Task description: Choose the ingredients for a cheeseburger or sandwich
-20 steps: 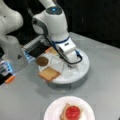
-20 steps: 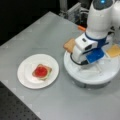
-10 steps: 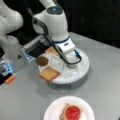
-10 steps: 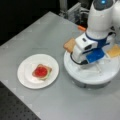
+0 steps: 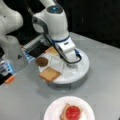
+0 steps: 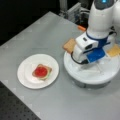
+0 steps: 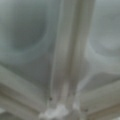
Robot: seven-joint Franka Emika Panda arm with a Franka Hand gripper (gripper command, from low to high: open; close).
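On the white round plate (image 5: 53, 110) (image 6: 25, 75) lies a toast-brown bread slice (image 5: 64, 115) (image 6: 48, 69) with the red tomato disc (image 5: 73, 112) (image 6: 40, 71) on top; a hint of green shows at its edge. A second bread slice (image 5: 50, 74) (image 6: 70, 45) rests on the rim of the round white divided tray (image 5: 82, 71) (image 6: 95, 77). My gripper (image 5: 72, 63) (image 6: 81, 60) reaches down into the tray's middle, its fingertips hidden behind the hand. The wrist view shows only the tray's white dividers (image 7: 67, 62) from very close.
A brown round patty (image 5: 41, 61) and a yellow-orange square slice (image 5: 52, 50) (image 6: 114, 50) also sit in tray compartments. A white robot base (image 5: 12, 50) stands at a front view's left. Grey tabletop (image 6: 37, 32) surrounds the plate and tray.
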